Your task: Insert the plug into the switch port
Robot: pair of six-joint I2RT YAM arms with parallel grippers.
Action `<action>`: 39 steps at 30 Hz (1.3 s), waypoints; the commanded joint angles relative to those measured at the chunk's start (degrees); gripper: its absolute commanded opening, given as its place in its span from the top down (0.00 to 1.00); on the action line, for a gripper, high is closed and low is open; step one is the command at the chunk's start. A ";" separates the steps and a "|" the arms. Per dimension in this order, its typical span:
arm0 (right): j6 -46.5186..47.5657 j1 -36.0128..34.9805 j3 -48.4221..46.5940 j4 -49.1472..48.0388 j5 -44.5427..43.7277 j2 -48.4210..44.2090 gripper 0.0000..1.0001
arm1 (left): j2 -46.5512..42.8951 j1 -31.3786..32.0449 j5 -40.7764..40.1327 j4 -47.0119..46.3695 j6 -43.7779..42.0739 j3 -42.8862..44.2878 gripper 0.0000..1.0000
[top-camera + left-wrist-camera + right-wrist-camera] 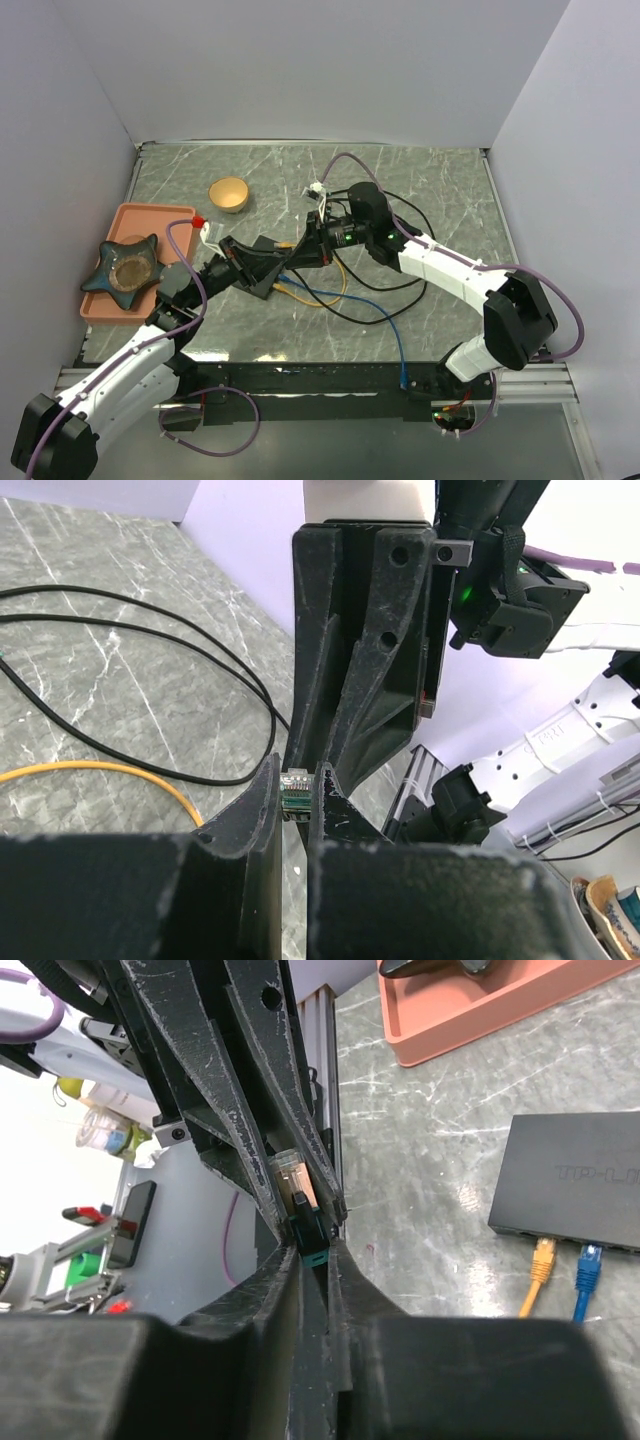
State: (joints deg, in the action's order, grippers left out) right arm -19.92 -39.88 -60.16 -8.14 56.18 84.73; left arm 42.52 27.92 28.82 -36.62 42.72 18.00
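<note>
The left claw [297,780] is clamped on the plug [297,802] at its clear tip, held above the middle of the counter [430,1110]. The right claw [315,1252] pinches the same plug further back, on its dark boot.

For a clean handover, I judge the right grip should sit square and firm on the boot before the left lets go. That leaves the clear tip and its latch free to enter a socket.

Beyond the claws the switch [580,1175] lies flat on the counter, with a yellow cable [541,1260] and a blue cable [589,1260] plugged into its edge.

Its free sockets are too dark to make out, and the frame cuts off its right end. From above I can pick it out, partly hidden by the arms. Which cord belongs to the plug I cannot trace.
</note>
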 commanded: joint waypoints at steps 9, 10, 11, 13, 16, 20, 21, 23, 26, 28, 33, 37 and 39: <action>-2.75 -1.34 -2.24 -6.88 2.70 0.61 0.63 | 0.01 1.78 -0.17 -4.07 0.61 1.86 0.96; -3.36 -1.34 -2.07 -7.84 3.14 0.53 0.61 | 0.02 1.87 -0.25 -4.07 0.61 1.95 0.96; -4.41 -1.26 -1.63 -8.55 3.49 0.53 0.60 | 0.10 1.96 -0.17 -3.99 0.52 2.04 0.96; -5.56 -1.26 -1.10 -10.40 3.93 0.61 0.65 | -0.16 2.22 -0.34 -3.20 0.35 2.22 0.96; -6.53 -1.25 -0.92 -11.55 4.28 0.79 0.82 | -1.39 2.49 -0.96 -2.06 0.08 2.13 0.96; -6.27 -1.34 -0.13 -11.63 2.89 -0.08 1.00 | -3.06 2.49 -2.36 -0.21 -0.79 2.04 0.95; -6.18 -1.34 0.13 -11.55 2.27 -0.35 1.00 | -3.15 2.49 -2.54 0.06 -0.80 2.04 0.94; -4.95 -1.25 0.04 -9.27 1.56 -0.97 1.00 | -3.32 2.49 -2.71 0.58 -0.97 2.21 0.83; -2.58 -1.25 -0.13 -5.33 -0.54 -2.19 1.00 | -3.06 2.57 -3.06 2.16 -1.15 3.09 0.45; -0.66 -1.25 -0.13 -3.29 -2.91 -3.16 1.00 | -3.23 2.49 -4.12 3.83 -1.24 4.23 0.25; 4.44 -1.52 1.27 5.84 -10.47 -7.03 1.00 | -6.57 2.58 -9.73 13.73 -0.71 6.78 0.05; 6.21 -1.78 3.12 9.62 -16.44 -9.31 1.00 | -10.17 2.49 -15.00 22.45 -1.14 9.33 0.02; 7.35 -1.96 3.56 11.91 -18.38 -9.58 1.00 | -11.93 2.49 -17.64 25.97 -1.06 10.21 0.01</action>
State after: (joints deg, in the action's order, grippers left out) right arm -16.36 -41.23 -57.67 -1.67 44.93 77.56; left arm 33.76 30.24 18.13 -19.27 42.46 24.27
